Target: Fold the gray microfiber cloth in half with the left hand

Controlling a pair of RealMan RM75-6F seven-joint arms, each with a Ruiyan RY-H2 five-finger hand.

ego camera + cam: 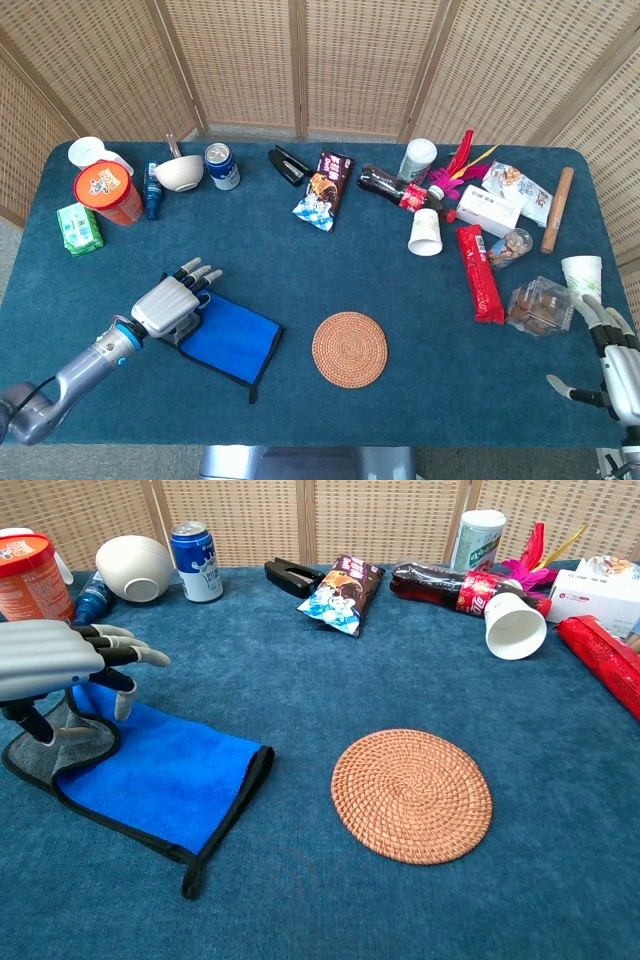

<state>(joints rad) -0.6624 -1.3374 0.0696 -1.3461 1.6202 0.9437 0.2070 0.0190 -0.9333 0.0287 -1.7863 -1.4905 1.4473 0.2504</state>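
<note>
The cloth (235,335) lies flat near the table's front left, blue face up with a black hem. Its left corner is turned over and shows the gray side (72,742). My left hand (170,300) hovers over that left end, palm down. In the chest view the left hand (60,655) has most fingers stretched out and apart. One finger curls down to the blue edge, and the thumb (48,732) lies on the gray flap, well apart from that finger. My right hand (615,362) stands at the front right corner, fingers spread, holding nothing.
A round woven coaster (349,349) lies right of the cloth. An orange tub (106,192), a white bowl (179,172) and a can (221,165) stand at the back left. A snack packet (340,590), a tipped paper cup (515,625) and a red packet (480,272) lie further right.
</note>
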